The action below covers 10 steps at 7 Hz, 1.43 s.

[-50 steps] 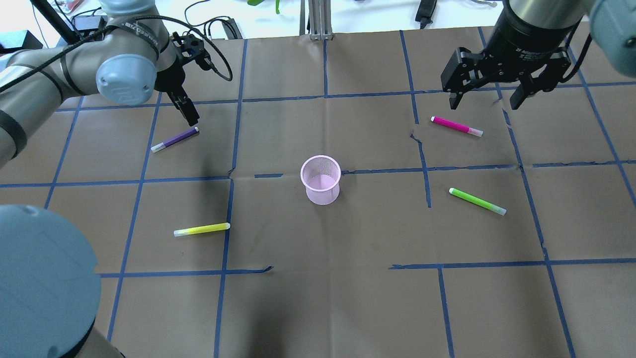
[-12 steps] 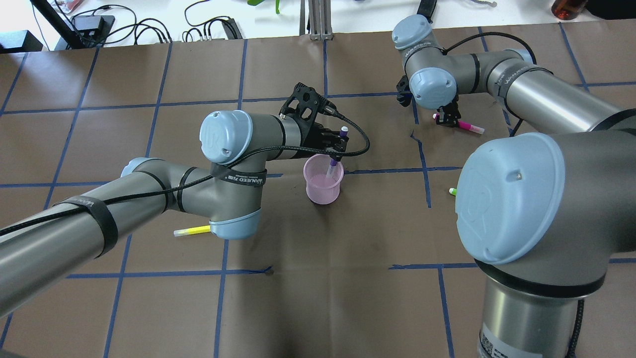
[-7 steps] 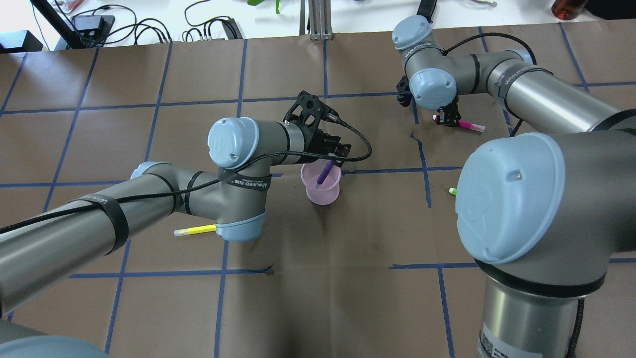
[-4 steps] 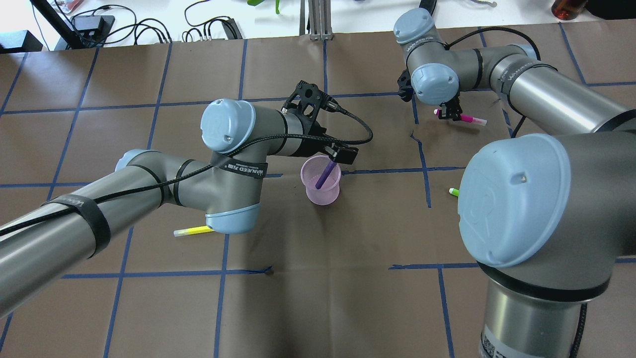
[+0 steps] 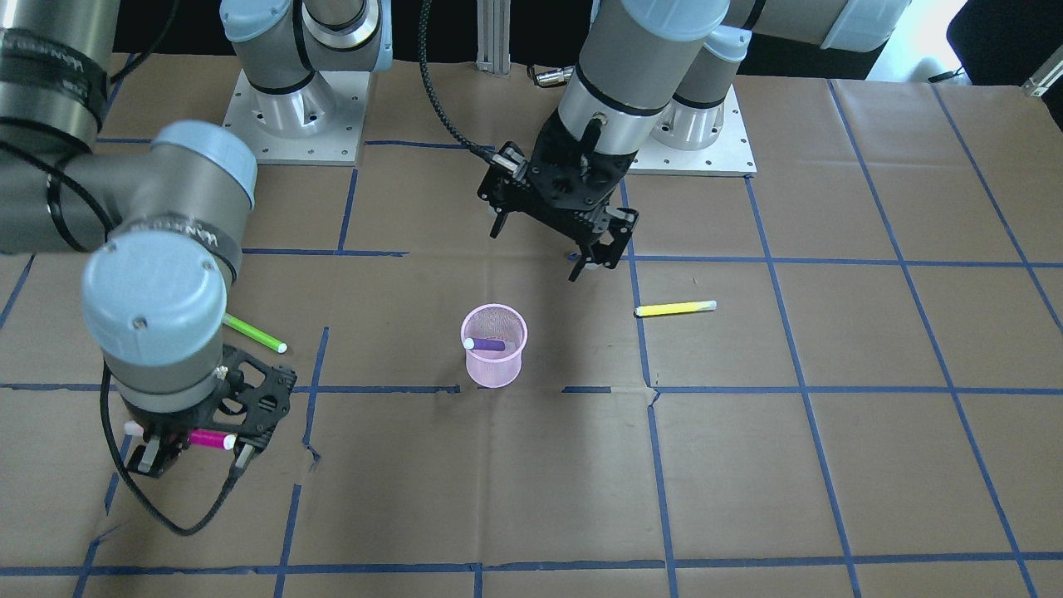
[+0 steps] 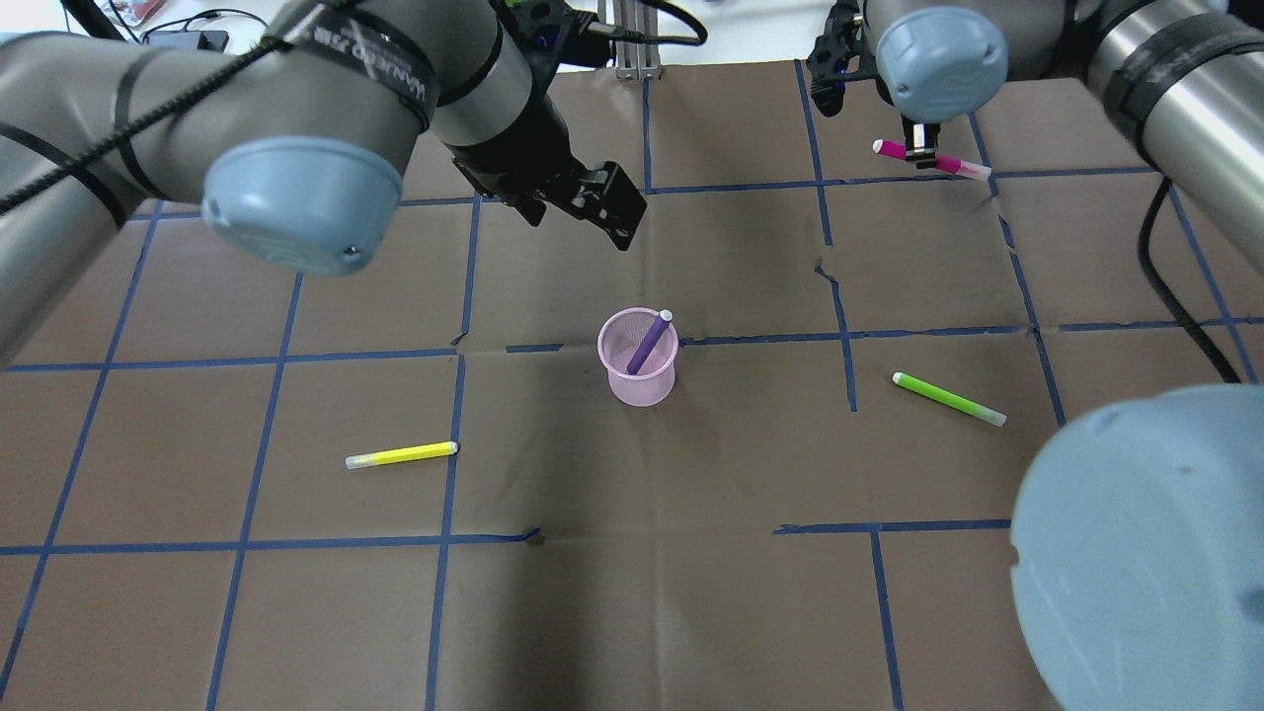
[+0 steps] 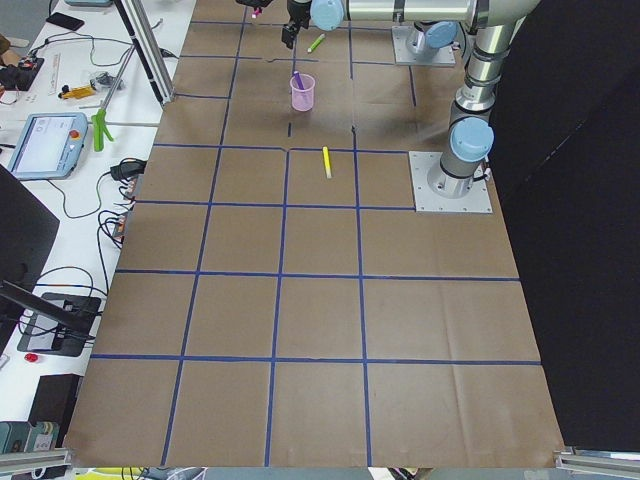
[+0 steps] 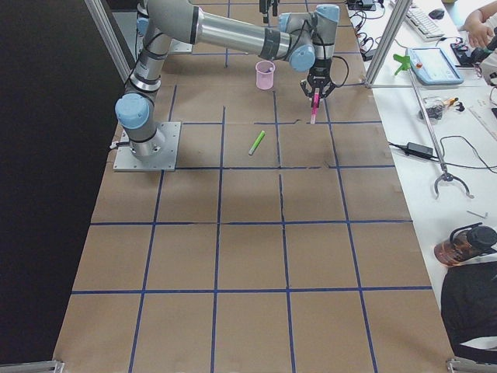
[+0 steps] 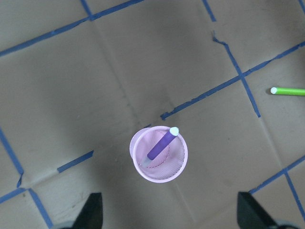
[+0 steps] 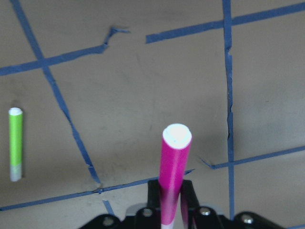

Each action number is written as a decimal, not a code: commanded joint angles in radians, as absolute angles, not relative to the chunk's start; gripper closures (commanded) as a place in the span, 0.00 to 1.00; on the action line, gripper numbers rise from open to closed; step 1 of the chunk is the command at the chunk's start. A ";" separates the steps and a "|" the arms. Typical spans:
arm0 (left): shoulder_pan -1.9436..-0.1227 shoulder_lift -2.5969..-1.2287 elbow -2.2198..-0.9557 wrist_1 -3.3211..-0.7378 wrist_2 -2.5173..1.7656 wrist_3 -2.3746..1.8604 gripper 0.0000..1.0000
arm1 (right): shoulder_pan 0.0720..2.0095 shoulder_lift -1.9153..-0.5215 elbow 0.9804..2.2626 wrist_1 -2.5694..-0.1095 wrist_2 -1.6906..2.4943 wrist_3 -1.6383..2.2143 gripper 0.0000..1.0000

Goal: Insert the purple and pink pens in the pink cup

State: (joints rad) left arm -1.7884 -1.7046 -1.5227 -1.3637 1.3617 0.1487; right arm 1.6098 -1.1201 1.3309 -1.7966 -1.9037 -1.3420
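The pink mesh cup point(image 6: 638, 370) stands at mid-table, also in the front view point(image 5: 494, 359) and the left wrist view point(image 9: 159, 160). The purple pen point(image 6: 647, 343) leans inside it, white cap up at the rim point(image 9: 161, 144). My left gripper point(image 6: 583, 225) point(image 5: 536, 253) is open and empty, raised above and behind the cup. My right gripper point(image 6: 923, 153) is shut on the pink pen point(image 6: 958, 165) and holds it level above the table at the far right point(image 5: 193, 438). The right wrist view shows the pink pen point(image 10: 174, 162) between the fingers.
A green pen point(image 6: 948, 399) lies right of the cup, and also shows in the right wrist view point(image 10: 15, 143). A yellow pen point(image 6: 400, 455) lies front left of the cup. The brown paper on the table has blue tape lines and small tears.
My left gripper has let go of the purple pen, which now rests in the cup, and has risen away from it. My right gripper has lifted the pink pen off the table.
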 commanded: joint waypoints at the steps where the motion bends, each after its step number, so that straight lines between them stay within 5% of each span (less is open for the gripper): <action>1: -1.651 -1.683 -1.467 -1.573 1.430 -0.001 0.02 | 1.606 -1.273 1.327 -1.663 -1.742 -1.373 0.98; 6: -1.569 -1.609 -1.451 -1.664 1.517 -0.066 0.02 | 1.632 -1.402 1.351 -1.525 -1.591 -1.358 0.98; 10: -1.575 -1.603 -1.499 -1.557 1.520 -0.058 0.02 | 1.895 -1.391 1.439 -1.688 -1.554 -1.036 0.98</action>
